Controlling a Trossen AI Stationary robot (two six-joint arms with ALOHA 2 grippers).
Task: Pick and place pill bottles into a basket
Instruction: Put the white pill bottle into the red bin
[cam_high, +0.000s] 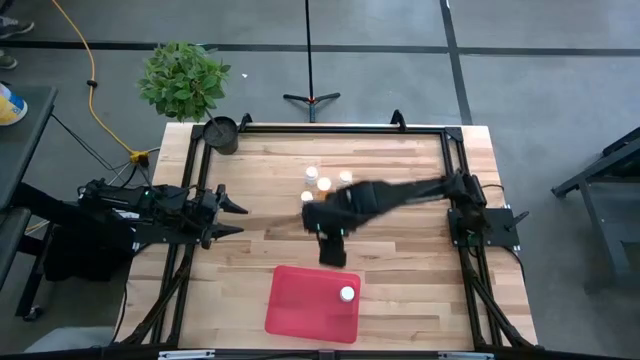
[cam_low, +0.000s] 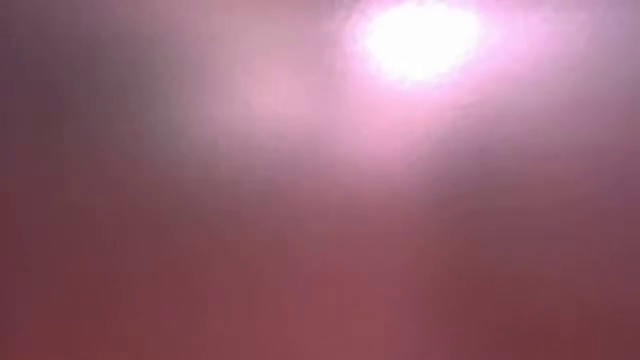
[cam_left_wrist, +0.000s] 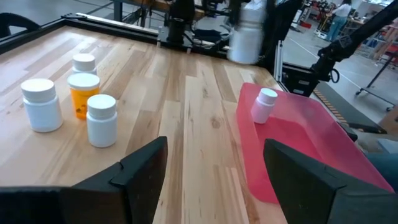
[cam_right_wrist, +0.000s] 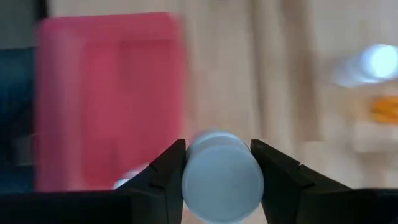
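My right gripper (cam_high: 333, 258) reaches from the table's right side to its middle, just far of the red basket (cam_high: 313, 303), and is shut on a white pill bottle (cam_right_wrist: 221, 177). One bottle (cam_high: 347, 294) stands in the basket, by its right wall; it also shows in the left wrist view (cam_left_wrist: 264, 104). Several more bottles (cam_high: 322, 184) stand on the wood beyond; in the left wrist view (cam_left_wrist: 84, 93) one of them has an orange body. My left gripper (cam_high: 238, 217) waits open and empty at the table's left side. The low view shows only a pink blur. My right gripper pinches the bottle's two opposite sides (cam_right_wrist: 189, 168) between its two fingers (cam_right_wrist: 165, 171). The left wrist view shows the bottle (cam_left_wrist: 245, 34) lifted clear of the table, above the far side of the basket (cam_left_wrist: 292, 137). The picture is blurred, so the bottle's tilt cannot be told.
A small dark pot (cam_high: 222, 133) with a green plant (cam_high: 183, 78) stands at the far left corner. A black frame (cam_high: 320, 128) runs along the table's far and side edges. Bare wood lies between my left gripper and the basket.
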